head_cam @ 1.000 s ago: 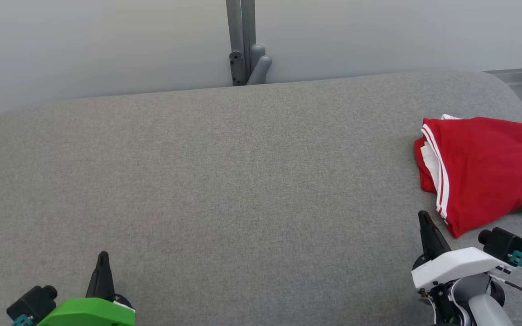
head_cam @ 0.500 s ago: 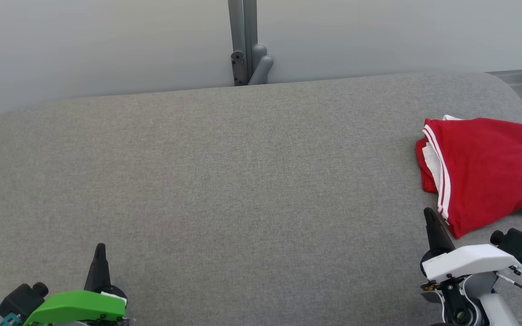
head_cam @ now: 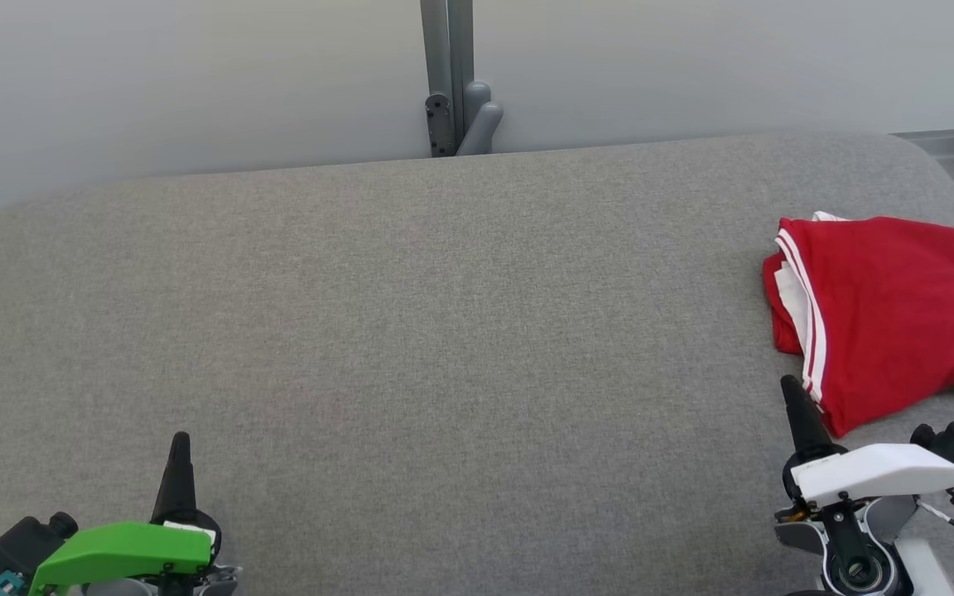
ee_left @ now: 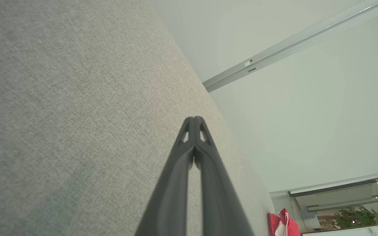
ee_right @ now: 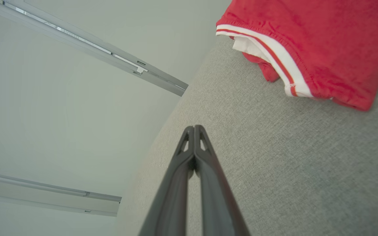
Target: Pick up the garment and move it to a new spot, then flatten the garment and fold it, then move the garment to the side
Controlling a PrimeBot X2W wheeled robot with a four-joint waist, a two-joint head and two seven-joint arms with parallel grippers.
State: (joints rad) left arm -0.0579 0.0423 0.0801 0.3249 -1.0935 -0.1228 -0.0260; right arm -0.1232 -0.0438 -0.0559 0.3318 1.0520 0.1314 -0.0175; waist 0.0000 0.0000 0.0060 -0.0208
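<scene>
- The red garment lies folded at about 3 o'clock in the head view, on the gray counter, hard against its right edge. Its white-striped hem faces 9 o'clock.
- The right end effector is clenched on nothing, at about 5 o'clock, with its tip just beside the garment's near corner. Whether it touches the cloth I cannot tell.
- The left end effector is likewise clenched and empty, at 7 o'clock, well apart from the garment.
- Judging by how things lie, the fold and the move aside look done (only the pulling away seems left).
- Risk: any sideways sweep of the right tip toward 3 o'clock could catch the striped hem. That would peel the top layer back and spoil the fold.
- Risk: the garment sits so near the counter's rounded right edge that a nudge toward 3 o'clock might send part of it sliding over.
- Risk: the loose white inner layer showing at the hem could snag on a clenched tip that lifts too close.
- A straight retreat toward 6 o'clock seems the safest path.
</scene>
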